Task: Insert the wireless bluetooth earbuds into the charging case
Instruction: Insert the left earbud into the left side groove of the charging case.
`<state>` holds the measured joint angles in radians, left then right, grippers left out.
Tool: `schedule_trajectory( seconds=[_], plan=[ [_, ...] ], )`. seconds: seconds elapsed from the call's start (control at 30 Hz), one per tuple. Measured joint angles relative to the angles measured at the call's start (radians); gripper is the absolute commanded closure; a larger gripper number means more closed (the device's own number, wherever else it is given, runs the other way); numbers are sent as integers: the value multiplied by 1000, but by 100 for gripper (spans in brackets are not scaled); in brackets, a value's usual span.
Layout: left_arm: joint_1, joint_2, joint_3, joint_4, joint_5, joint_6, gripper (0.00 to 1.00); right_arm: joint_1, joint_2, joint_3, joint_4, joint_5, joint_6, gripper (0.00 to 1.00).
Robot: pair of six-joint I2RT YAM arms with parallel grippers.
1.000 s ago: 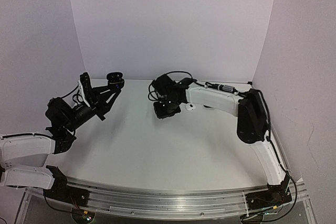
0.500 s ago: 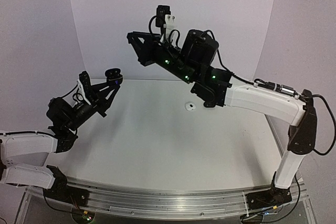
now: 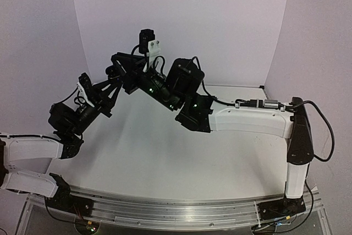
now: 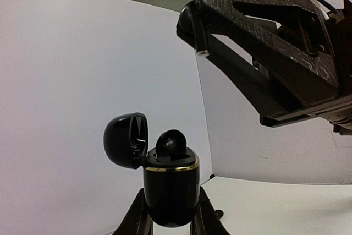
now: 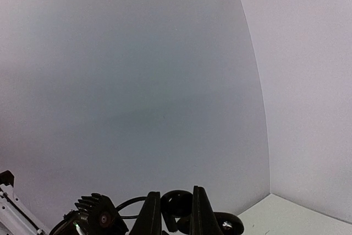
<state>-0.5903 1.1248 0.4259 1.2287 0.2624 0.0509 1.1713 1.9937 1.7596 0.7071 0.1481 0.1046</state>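
My left arm (image 3: 33,155) rises from the near left corner of the white bench (image 3: 165,158), its forearm slanting up toward the far edge. My left gripper (image 4: 171,212) points upward, its two fingers clamped on the lower sides of a black pebble-shaped plastic charging case (image 4: 170,191), which I hold upright in the air over the far left part of the bench. The case's hinged lid (image 4: 126,138) is swung open to one side above a thin gold band (image 4: 171,167). One black rounded plastic earbud (image 4: 171,142) sits in the top of the case, poking up past the rim. My right arm (image 3: 253,122) stands up from the near right corner, bends at the elbow and runs level leftward above the bench. From there the wrist climbs up and left, so my right gripper (image 5: 175,213) hangs above the open case without touching it. Its fingers are drawn close together on a second small black plastic earbud (image 5: 177,203), pinched at the tips.
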Motion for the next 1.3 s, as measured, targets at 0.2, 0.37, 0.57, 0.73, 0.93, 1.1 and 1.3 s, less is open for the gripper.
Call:
schedule_trajectory(
  seconds=[0.2, 0.37, 0.57, 0.73, 0.93, 1.1, 1.3],
  plan=[
    [0, 18, 0, 51, -8, 84, 100, 26, 48, 9, 14, 30, -1, 100],
    [0, 19, 0, 64, -13, 104, 100, 37, 54, 10, 19, 51, -7, 100],
    [0, 19, 0, 64, -12, 107, 100, 39, 54, 13, 28, 81, -25, 100],
    [0, 19, 0, 64, -12, 106, 100, 39, 55, 13, 30, 98, -30, 100],
    [0, 19, 0, 64, -8, 105, 100, 39, 71, 15, 31, 101, -38, 100],
    [0, 19, 0, 63, -3, 105, 100, 39, 93, 37, 18, 99, -46, 100],
    [0, 19, 0, 64, -4, 105, 100, 39, 97, 47, 9, 106, -56, 100]
  ],
)
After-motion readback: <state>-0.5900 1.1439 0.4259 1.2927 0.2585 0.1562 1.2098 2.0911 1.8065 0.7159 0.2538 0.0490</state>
